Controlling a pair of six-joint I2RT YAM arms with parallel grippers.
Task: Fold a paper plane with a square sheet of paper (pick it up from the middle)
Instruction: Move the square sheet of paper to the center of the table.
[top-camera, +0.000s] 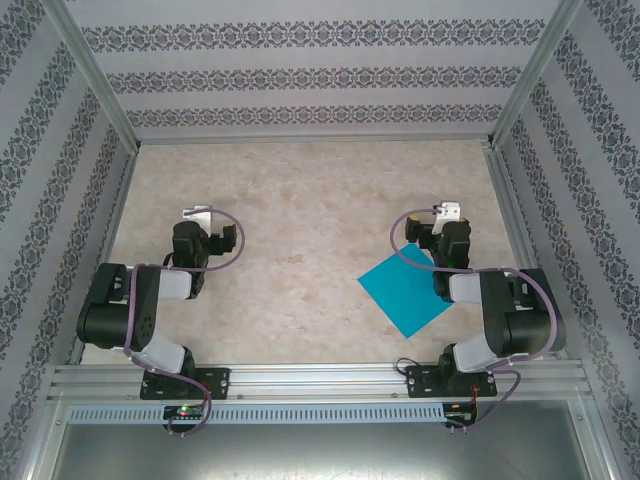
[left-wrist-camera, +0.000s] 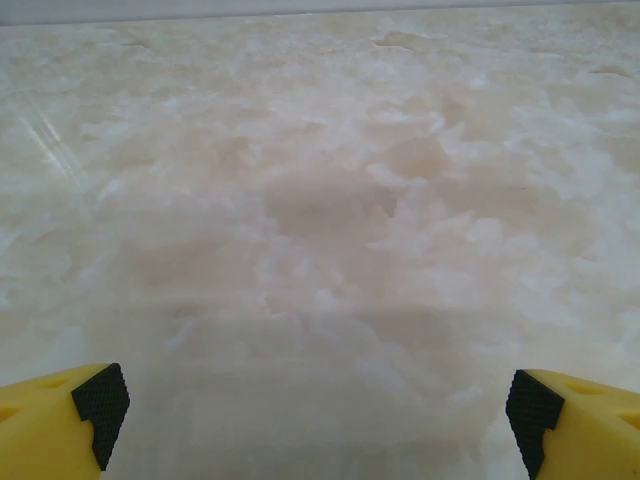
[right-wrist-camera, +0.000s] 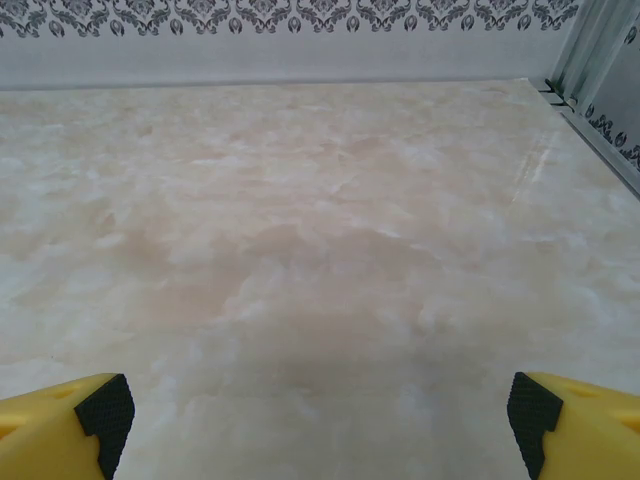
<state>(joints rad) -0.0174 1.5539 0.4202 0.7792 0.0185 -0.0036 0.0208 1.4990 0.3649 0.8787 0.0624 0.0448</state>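
A square sheet of paper (top-camera: 405, 292) is pictured flat on the desk (top-camera: 300, 200), turned like a diamond, with no crease yet made for the plane-folding job. The sheet is found on the right side, near the front edge, partly under the right arm. The right tool (top-camera: 445, 212) is seen beyond it, pointed toward the back wall, so the paper lies behind and slightly left of that tool, toward the arm's base. No long axis is offered by a square; one diagonal is run roughly front to back. The left tool (top-camera: 200, 214) is seen well apart across the desk, so the right arm is judged the nearer. Both tools are released, their yellow fingers (left-wrist-camera: 55, 425) spread wide in the wrist views, with nothing held between them. The sheet's right corner is covered by the right arm, while its middle, where it is to be picked up, is left in plain sight. From above, the fingertips are hard to make out
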